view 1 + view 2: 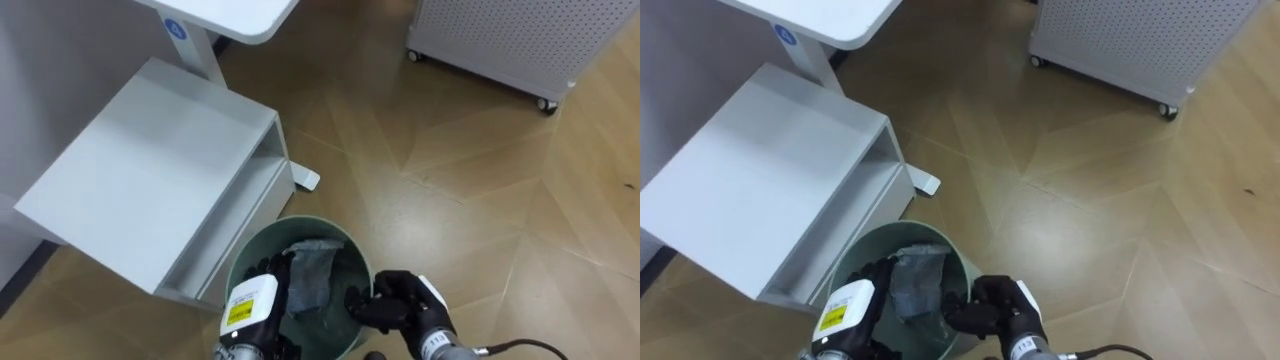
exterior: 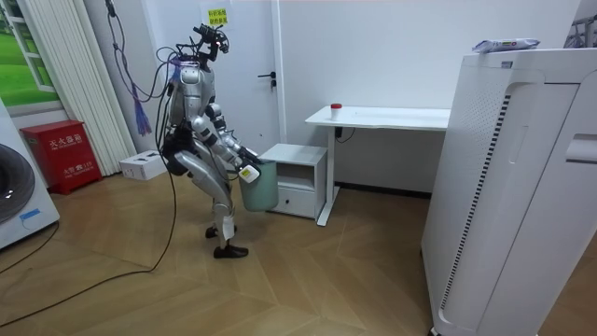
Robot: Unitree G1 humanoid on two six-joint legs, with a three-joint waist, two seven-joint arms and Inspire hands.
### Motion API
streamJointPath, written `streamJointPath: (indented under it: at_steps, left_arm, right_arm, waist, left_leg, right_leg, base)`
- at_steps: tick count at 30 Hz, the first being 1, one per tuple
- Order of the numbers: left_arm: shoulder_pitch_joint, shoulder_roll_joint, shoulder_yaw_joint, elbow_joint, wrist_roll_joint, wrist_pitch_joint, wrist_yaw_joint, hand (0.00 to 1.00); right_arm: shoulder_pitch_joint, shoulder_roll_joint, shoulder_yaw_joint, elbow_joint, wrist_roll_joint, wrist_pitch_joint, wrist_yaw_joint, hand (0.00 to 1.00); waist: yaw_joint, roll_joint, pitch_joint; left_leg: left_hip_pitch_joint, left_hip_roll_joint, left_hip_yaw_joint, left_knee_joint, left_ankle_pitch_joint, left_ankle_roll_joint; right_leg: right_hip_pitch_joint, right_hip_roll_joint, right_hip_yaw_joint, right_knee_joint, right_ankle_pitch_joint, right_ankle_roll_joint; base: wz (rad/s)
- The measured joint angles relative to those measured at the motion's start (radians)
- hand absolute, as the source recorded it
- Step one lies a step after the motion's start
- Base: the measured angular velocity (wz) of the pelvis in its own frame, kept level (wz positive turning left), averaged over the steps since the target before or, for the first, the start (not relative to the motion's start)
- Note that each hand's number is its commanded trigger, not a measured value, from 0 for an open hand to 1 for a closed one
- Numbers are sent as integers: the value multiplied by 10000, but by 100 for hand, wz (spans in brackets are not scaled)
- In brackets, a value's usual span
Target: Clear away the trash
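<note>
— Left hand (image 1: 272, 285): what's it doing?
— It's letting go of the near-left rim of the green bin (image 1: 335, 232), fingers open over the edge. The right hand (image 1: 400, 298) grips the rim opposite (dark fingers hooked inward, as far as I can make out).
— And the garbage?
— The grey garbage (image 1: 312, 268) lies crumpled inside the bin, which is held just beside the white cabinet (image 1: 150, 170) by the desk (image 1: 240, 15).

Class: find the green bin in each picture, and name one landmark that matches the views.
Left eye view: green bin at bottom centre.
Right eye view: green bin at bottom, left of centre.
Room view: green bin left of centre, before the robot.
Shared landmark: white cabinet beside it.
</note>
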Motion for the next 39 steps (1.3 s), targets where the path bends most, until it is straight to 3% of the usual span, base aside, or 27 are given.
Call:
streamJointPath:
  at_steps: [14, 20, 26, 28, 30, 31, 32, 36, 39]
  left_arm:
    - [218, 109, 30, 41, -133, -63, -370, 0]
    - [703, 127, 67, -45, -88, -549, -445, 0]
    - [1423, 291, 378, -758, 25, -1383, -341, 0]
    - [1768, 495, 438, -1095, 111, -1711, -305, 0]
    - [2169, 584, 728, -1296, 321, -1787, -113, 0]
    - [2527, 755, 994, -1578, 381, -1791, 33, 0]
    - [2687, 860, 1145, -1703, 410, -1794, 81, 0]
    - [3723, 1518, 1772, -2559, 416, -1789, 519, 0]
    - [4297, 1681, 1898, -3082, 409, -1778, 569, 0]
  right_arm:
    - [151, -100, -125, -20, -941, -26, -314, 100]
    - [729, -303, -148, 29, -1020, -145, -445, 100]
    - [1358, -369, -1026, 547, -1226, -687, -401, 100]
    - [1635, -415, -1330, 984, -1207, -775, -311, 100]
    - [2073, -422, -1758, 1172, -1239, -902, -303, 100]
    - [2478, -429, -2126, 1172, -1238, -909, -330, 100]
    - [2650, -443, -2289, 1182, -1238, -911, -344, 100]
    - [3506, -666, -2874, 1244, -1271, -944, -386, 100]
    - [3847, -762, -3302, 1560, -1266, -945, -583, 100]
  waist:
    - [-252, -4, -1]
    - [-415, -15, -1]
    - [-477, -8, -14]
    - [-444, 18, -51]
    - [-467, 41, -123]
    - [-459, 64, -263]
    - [-462, 59, -343]
    - [-545, 87, -450]
    - [-566, 58, -564]
  left_leg:
    - [520, -12, 21, -252, -12, 21]
    - [1729, -23, 99, -890, -5, 10]
    - [3062, -113, 95, -1848, 92, -48]
    - [3686, -132, 95, -2319, 150, -57]
    - [4218, -161, 98, -2710, 172, -55]
    - [4483, -165, 96, -2925, 179, -57]
    - [4609, -172, 96, -3046, 186, -60]
    - [6056, -177, 132, -3940, 269, -64]
    - [6908, -210, 151, -4455, 288, -63]
  right_leg:
    - [533, -132, -249, -222, -41, -23]
    - [1663, -94, -234, -715, -88, 69]
    - [3005, 111, -207, -1712, 27, 224]
    - [3621, 190, -219, -2170, 89, 290]
    - [4123, 251, -223, -2494, 92, 329]
    - [4385, 270, -239, -2674, 89, 359]
    - [4506, 304, -240, -2747, 88, 372]
    - [5945, 460, -206, -3657, 134, 503]
    - [6692, 557, -125, -3995, 72, 617]
  base:
    - [0]
    - [-2]
    - [-7]
    - [-4]
    - [0]
    - [0]
    - [0]
    - [-7]
    - [0]
